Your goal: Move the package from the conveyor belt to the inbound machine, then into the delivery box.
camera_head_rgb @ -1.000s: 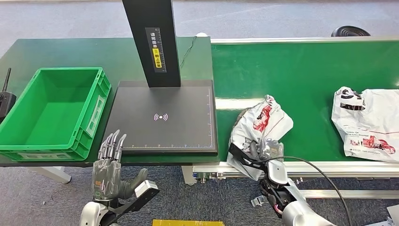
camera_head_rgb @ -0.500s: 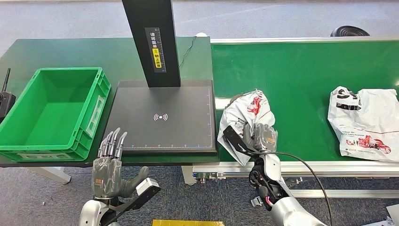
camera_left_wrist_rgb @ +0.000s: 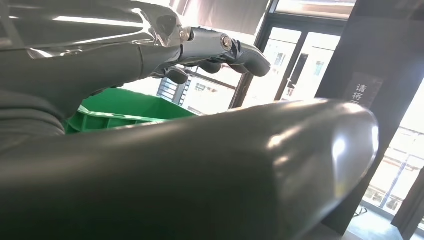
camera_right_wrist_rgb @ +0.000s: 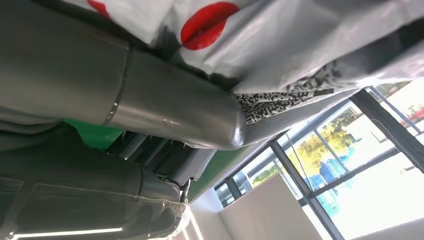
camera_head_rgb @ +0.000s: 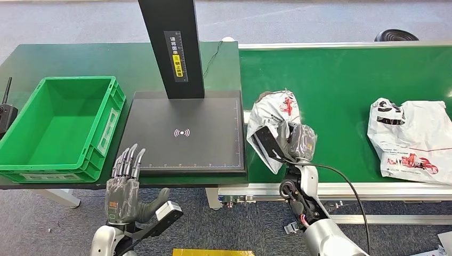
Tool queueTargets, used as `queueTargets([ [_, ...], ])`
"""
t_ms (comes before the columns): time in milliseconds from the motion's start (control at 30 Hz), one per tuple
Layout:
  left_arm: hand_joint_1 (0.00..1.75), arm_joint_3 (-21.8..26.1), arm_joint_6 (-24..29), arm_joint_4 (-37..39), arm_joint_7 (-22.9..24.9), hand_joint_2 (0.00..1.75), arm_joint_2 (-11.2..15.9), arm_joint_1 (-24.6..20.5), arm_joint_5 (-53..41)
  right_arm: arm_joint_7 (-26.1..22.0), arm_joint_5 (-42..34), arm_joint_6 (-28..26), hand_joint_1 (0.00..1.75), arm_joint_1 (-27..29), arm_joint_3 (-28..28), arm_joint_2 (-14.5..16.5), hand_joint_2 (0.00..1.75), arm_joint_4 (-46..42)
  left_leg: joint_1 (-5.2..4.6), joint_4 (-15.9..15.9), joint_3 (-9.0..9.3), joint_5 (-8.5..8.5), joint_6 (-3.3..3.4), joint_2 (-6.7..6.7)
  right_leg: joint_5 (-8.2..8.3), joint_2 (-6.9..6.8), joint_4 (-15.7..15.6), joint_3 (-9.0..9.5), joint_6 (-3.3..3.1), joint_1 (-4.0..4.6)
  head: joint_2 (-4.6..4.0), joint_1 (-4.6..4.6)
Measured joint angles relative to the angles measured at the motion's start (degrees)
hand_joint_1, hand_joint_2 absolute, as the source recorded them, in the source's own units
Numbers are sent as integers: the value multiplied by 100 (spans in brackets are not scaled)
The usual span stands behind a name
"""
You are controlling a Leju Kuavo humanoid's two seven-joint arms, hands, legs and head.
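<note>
Low in the frame's left, the left hand [camera_head_rgb: 123, 193] hangs unclenched, fingers spread, holding nothing. Right of centre, the right hand [camera_head_rgb: 292, 143] grasps the white package [camera_head_rgb: 272, 120] (red print showing) above the conveyor belt [camera_head_rgb: 341, 80], just beside the inbound machine [camera_head_rgb: 186, 133]. The green delivery box [camera_head_rgb: 61, 125] sits at left.

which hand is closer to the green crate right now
Left. The left hand is raised just in front of the table edge, beside the green crate's near corner. The right hand is over the conveyor, holding a package just to the right of the black scanner pad.
</note>
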Motion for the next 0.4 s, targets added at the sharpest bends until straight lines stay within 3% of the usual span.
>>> queueTargets([
  [400,0,10,3,-59,26,0,-26,-14,-115,-127,-672,-52,175,-1,-80,-118,0,-1309,0,0,1,0,0,0,0,0,0,-1,0,1,0,-1],
])
